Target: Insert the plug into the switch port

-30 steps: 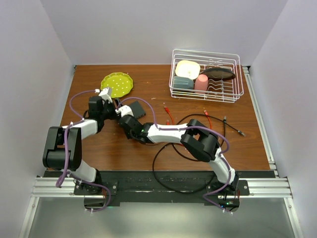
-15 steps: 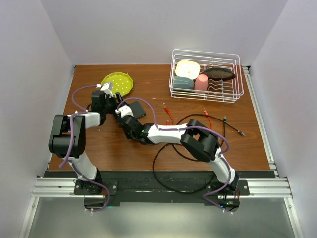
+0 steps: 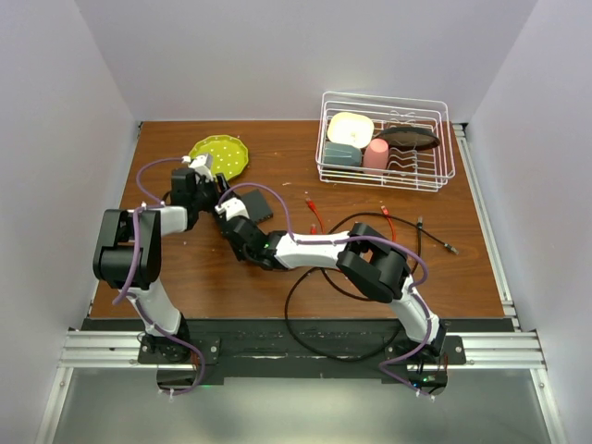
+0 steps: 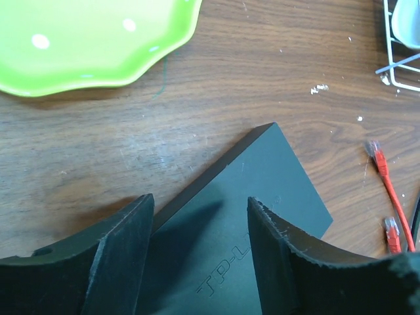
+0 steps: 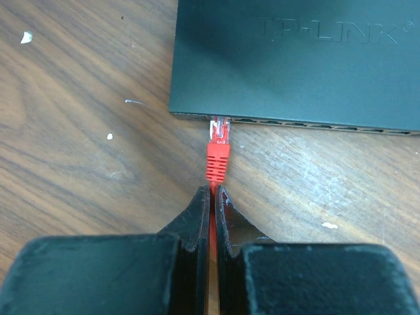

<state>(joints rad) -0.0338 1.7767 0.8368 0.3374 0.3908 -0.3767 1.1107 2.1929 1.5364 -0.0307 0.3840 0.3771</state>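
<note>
Left gripper (image 4: 200, 205) shifted slightly farther, released astride matte-black switch (image 4: 269, 177); right gripper (image 5: 212, 191) clenched on red plug (image 5: 218, 157) at switch port (image 5: 220, 121); glossy scalloped green plate (image 4: 85, 39) far-left.

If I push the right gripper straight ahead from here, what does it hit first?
The red plug that the right gripper holds leads, its clear tip at the end port on the black switch edge. Pushing on probably seats it, though I can't tell whether it's aligned.

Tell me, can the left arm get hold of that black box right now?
Probably yes: the left gripper hangs open just above the black box, and nothing lies between the two.
</note>
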